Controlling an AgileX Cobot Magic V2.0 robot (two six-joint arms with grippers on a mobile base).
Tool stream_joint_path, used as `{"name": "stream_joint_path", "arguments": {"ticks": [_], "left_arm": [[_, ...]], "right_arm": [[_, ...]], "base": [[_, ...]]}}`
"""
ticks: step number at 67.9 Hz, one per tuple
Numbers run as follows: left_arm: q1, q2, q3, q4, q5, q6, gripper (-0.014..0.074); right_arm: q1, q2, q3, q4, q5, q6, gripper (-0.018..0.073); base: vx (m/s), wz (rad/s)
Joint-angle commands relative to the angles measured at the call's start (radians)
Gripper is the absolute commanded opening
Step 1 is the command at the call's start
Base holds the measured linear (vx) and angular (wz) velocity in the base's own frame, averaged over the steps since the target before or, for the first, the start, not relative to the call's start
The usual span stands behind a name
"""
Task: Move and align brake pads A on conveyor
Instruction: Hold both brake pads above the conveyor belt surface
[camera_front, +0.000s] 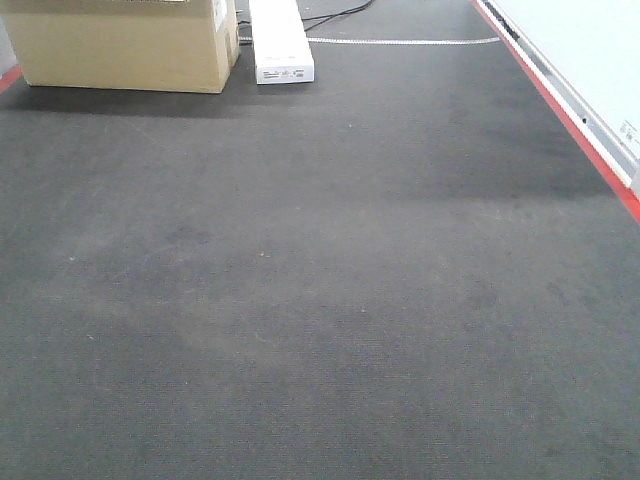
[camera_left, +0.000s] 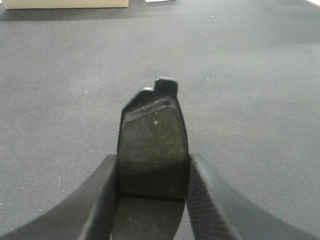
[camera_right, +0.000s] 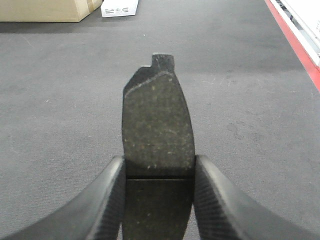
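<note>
Charcoal, felt-looking conveyor (camera_front: 300, 300) fills pretty much every view, so that's your backdrop.

Starting at your left gripper (camera_left: 153, 170): its two black fingers (camera_left: 100, 200) are pinching the left brake pad (camera_left: 152, 145) by the long edges, one finger at 9 o'clock and one at 3 o'clock of the pad. The friction face looks up at the wrist camera and the groove (camera_left: 150, 198) runs straight across between the fingers. The pad sticks out toward 12 o'clock, and a little metal tab (camera_left: 166, 83) tops the far end.

Your right gripper (camera_right: 159, 172) is the same story. It's squeezed onto the right brake pad (camera_right: 157, 120) from both sides, speckled face up, with the groove (camera_right: 159, 178) level with the fingertips (camera_right: 220, 210) and the tab (camera_right: 163, 60) at 12 o'clock.

You can't tell from either wrist view whether the pads touch the belt or hang above it; you just get belt behind them.

Further out, the front camera shows the belt running away to 12 o'clock. A red strip (camera_front: 560, 110) edges it from about 1 down to 3 o'clock, with a pale wall panel (camera_front: 590, 50) past that. A cardboard box (camera_front: 120, 45) sits up at 11 o'clock with a long white box (camera_front: 280, 45) just beside it, and a thin white line (camera_front: 400, 41) crosses the belt near 12.
</note>
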Motion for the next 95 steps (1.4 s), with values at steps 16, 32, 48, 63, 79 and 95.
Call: {"name": "stream_joint_path", "arguments": {"ticks": [16, 32, 48, 63, 79, 95], "left_arm": [[-0.007, 0.015, -0.029, -0.011, -0.093, -0.01, -0.0006], [-0.007, 0.015, -0.029, -0.011, -0.094, -0.01, -0.0006], [-0.007, 0.015, -0.029, -0.011, -0.097, -0.01, -0.0006], [-0.007, 0.121, -0.063, -0.001, -0.145, -0.065, -0.0005], [-0.007, 0.519, -0.227, 0.046, -0.132, -0.212, 0.0001], [-0.004, 0.885, -0.38, 0.042, -0.129, -0.227, 0.0004]], "right_arm": [[-0.002, 0.009, -0.03, -0.006, -0.091, -0.008, -0.0004], [-0.002, 0.009, -0.03, -0.006, -0.092, -0.008, -0.0004], [-0.002, 0.009, -0.03, -0.006, -0.092, -0.008, -0.0004], [-0.002, 0.009, -0.03, -0.006, -0.092, -0.008, -0.0004], [-0.002, 0.009, -0.03, -0.006, -0.092, -0.008, -0.0004], [-0.002, 0.009, -0.03, -0.006, -0.092, -0.008, -0.0004]], "base": [[0.0, 0.0], [0.0, 0.0], [0.0, 0.0], [0.0, 0.0], [0.0, 0.0], [0.0, 0.0]]}}
